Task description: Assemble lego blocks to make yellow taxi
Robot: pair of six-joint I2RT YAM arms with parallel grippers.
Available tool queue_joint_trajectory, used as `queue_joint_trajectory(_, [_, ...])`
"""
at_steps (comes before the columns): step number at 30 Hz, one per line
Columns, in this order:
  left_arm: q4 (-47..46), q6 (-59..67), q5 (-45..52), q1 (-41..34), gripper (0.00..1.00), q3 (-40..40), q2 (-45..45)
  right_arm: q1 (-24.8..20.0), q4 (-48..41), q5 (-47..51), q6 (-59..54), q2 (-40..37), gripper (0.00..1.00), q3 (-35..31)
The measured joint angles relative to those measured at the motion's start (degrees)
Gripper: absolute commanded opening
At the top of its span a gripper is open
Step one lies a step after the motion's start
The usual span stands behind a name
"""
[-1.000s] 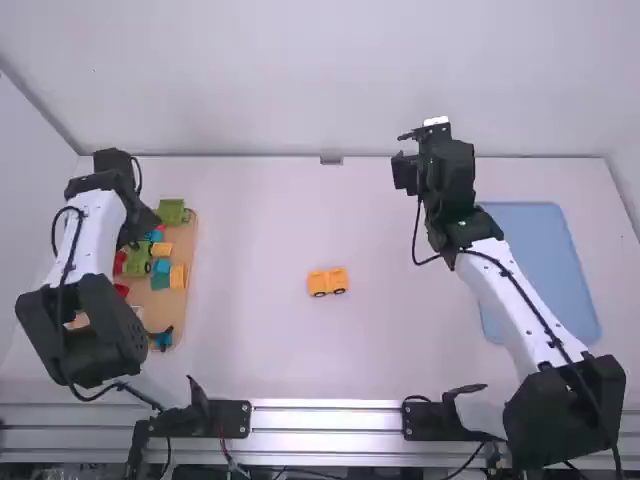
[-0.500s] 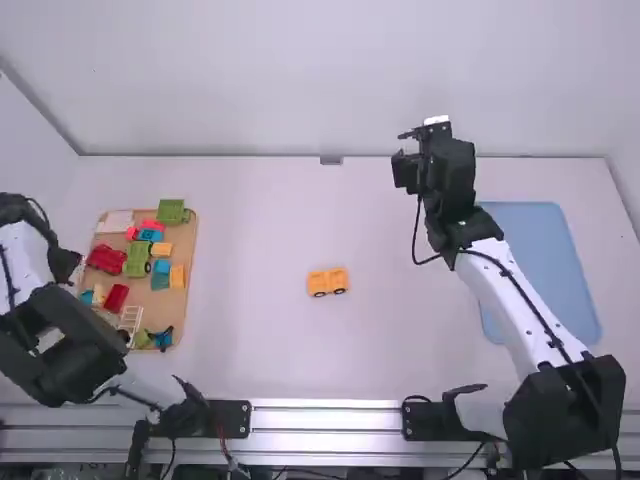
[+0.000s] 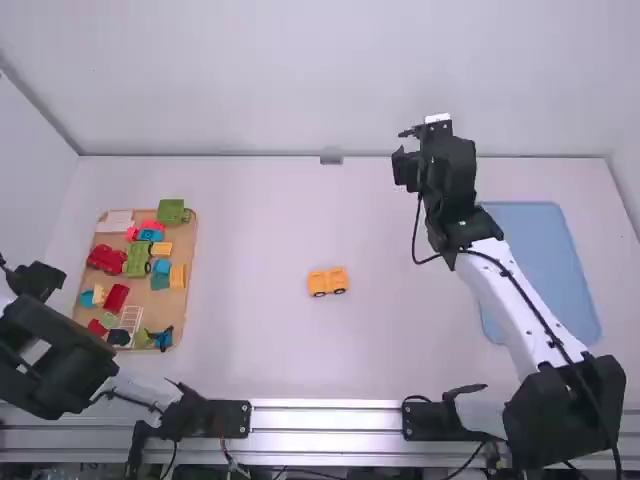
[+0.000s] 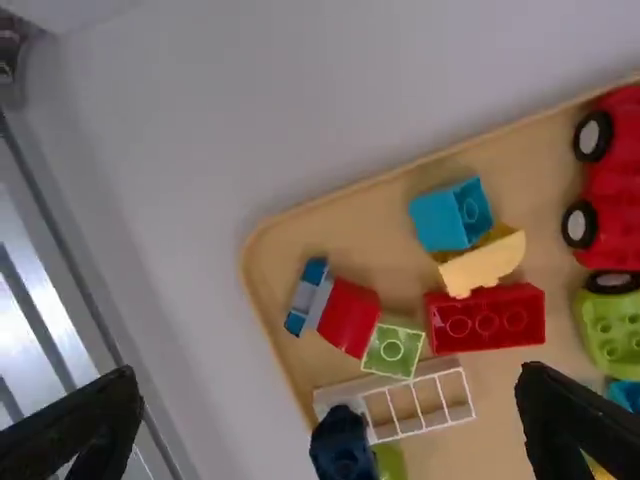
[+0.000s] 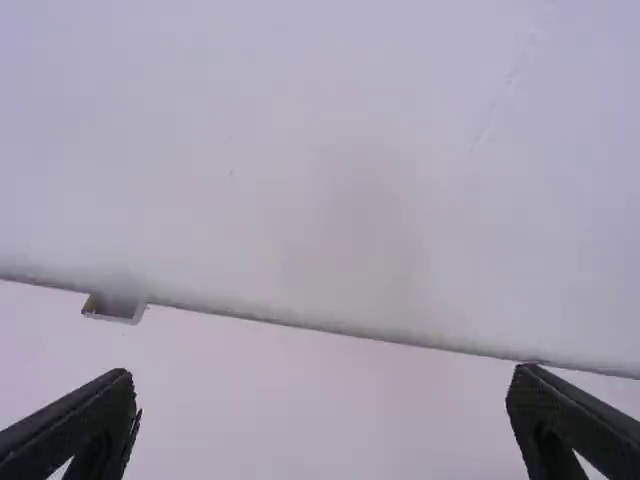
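High view puts your yellow car [image 3: 328,282] mid-table, likely so either arm can reach it. Your left gripper [image 4: 328,374] is spread wide by the parts tray [image 3: 183,240], presumably for picking; your right gripper [image 5: 320,373], also wide, probably leaves working room.

Pale walls [image 3: 260,80] stand behind and beside the white counter [image 3: 250,220]; a silver rail [image 3: 325,422] lines its near edge.
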Motion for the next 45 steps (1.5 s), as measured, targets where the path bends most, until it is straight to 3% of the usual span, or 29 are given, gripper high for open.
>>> queue_joint_trajectory(11, [-1.31,21.64,10.78,-1.88,0.99,0.00,0.00,-0.02,0.02,-0.04,0.02,0.00,0.99,0.00])
queue_joint_trajectory(22, [-3.85,32.09,8.68,-7.50,0.98,0.00,6.51,-0.02,0.11,0.00,0.00,0.00,0.99,0.00])
queue_joint_trajectory(24, [-3.76,33.16,6.82,-8.68,0.83,-0.02,7.08,-0.02,0.11,-0.02,0.00,0.00,0.99,0.00])
queue_joint_trajectory(28, [-4.46,34.40,5.35,-9.42,0.68,-0.02,7.10,-0.02,0.11,-0.02,0.00,0.00,0.99,0.00])
queue_joint_trajectory(33, [-3.96,35.85,2.84,-9.49,0.62,0.00,7.08,-0.02,0.11,-0.04,0.04,0.00,0.99,0.00])
queue_joint_trajectory(45, [9.84,39.89,1.73,-9.11,0.51,-8.04,7.10,-0.02,0.02,-0.02,0.02,0.00,0.99,0.00])
